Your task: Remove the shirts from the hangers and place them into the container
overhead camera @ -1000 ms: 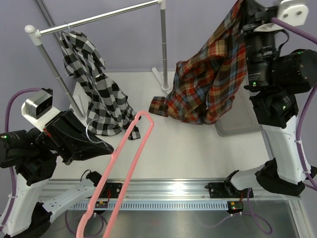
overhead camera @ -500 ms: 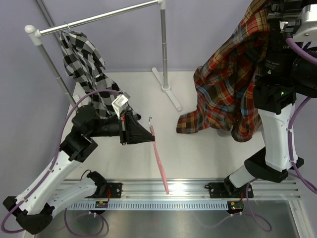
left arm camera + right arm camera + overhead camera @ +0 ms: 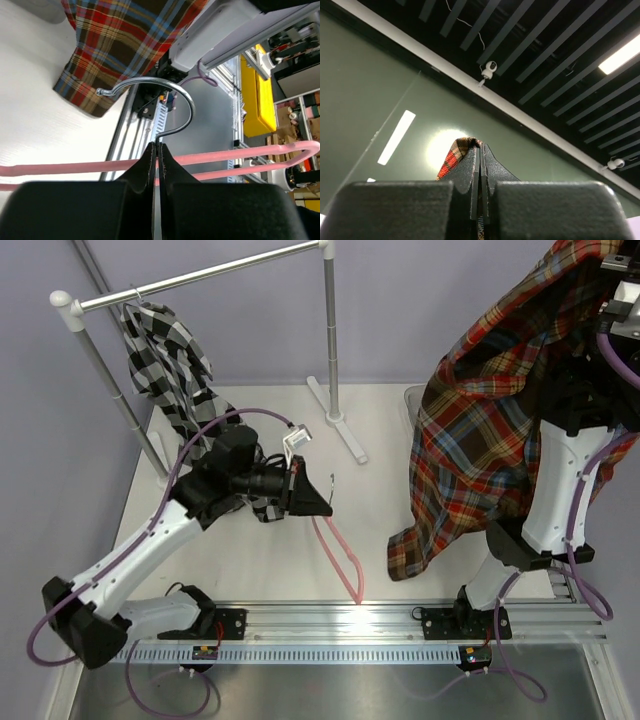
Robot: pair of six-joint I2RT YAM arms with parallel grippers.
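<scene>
My left gripper [image 3: 156, 147] is clenched on the neck of the pink hanger [image 3: 240, 153], just under its metal hook. The bare frame slants toward the near edge of the white table [image 3: 230, 570]. My right gripper [image 3: 480, 150] is pinched tight on the red plaid shirt [image 3: 480, 430], held high at the right in front of the grey bin [image 3: 411, 400]. The black-and-white shirt [image 3: 165, 360] hangs on the rail [image 3: 200, 278], far left, against a purple wall.
</scene>
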